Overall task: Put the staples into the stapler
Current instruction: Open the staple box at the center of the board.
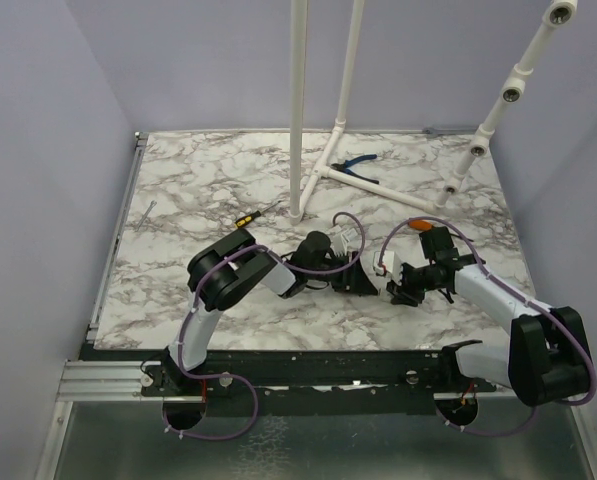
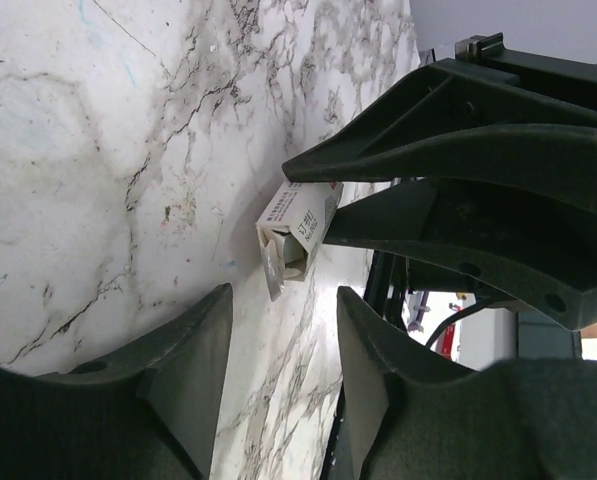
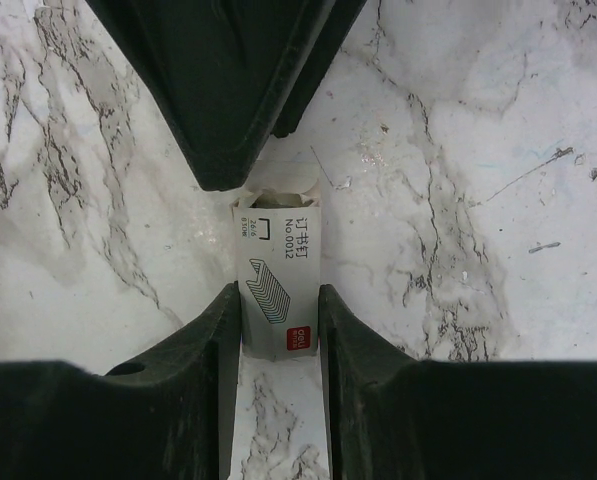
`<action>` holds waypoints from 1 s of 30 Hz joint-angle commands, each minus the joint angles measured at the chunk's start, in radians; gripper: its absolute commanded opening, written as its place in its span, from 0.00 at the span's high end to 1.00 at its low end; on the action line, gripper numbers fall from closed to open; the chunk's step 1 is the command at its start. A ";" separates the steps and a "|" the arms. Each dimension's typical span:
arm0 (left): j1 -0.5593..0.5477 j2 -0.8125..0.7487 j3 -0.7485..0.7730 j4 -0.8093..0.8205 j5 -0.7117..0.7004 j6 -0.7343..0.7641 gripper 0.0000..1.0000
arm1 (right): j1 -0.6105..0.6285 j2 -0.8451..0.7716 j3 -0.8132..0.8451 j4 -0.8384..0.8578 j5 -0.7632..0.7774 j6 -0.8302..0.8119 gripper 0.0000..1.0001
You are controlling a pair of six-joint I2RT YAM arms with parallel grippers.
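Note:
A small white staple box (image 3: 278, 290) lies on the marble table (image 3: 498, 150). My right gripper (image 3: 280, 310) is shut on its sides. The box's open end flap (image 2: 271, 270) faces my left gripper (image 2: 283, 300), which is open and empty a short way from it. In the top view the two grippers meet at the table's front middle, left gripper (image 1: 363, 280) and right gripper (image 1: 392, 288), with the box (image 1: 383, 269) between them. The left gripper's dark fingers (image 3: 228, 90) fill the top of the right wrist view. The pale blue-green stapler is out of view.
A yellow-handled screwdriver (image 1: 246, 216) lies behind the left arm and an orange-handled one (image 1: 419, 225) behind the right arm. Blue-handled pliers (image 1: 356, 164) lie by the white pipe frame (image 1: 300, 120) at the back. Walls close the left and back sides.

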 commanded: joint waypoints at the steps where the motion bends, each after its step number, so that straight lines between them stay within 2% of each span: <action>1: -0.014 0.042 0.017 0.059 -0.009 -0.021 0.55 | -0.006 -0.016 -0.013 0.007 -0.044 -0.020 0.73; 20: -0.018 0.121 0.054 0.139 -0.011 -0.080 0.81 | -0.006 0.004 -0.010 -0.003 -0.045 -0.028 0.74; 22: -0.018 0.126 0.055 0.139 -0.011 -0.083 0.86 | -0.007 0.009 -0.007 -0.007 -0.042 -0.027 0.74; 25: -0.018 0.129 0.054 0.139 -0.013 -0.090 1.00 | -0.007 0.025 -0.004 -0.008 -0.032 -0.018 0.73; 30: -0.019 0.119 0.038 0.139 -0.018 -0.101 1.00 | -0.007 0.050 0.000 -0.015 0.009 -0.015 0.71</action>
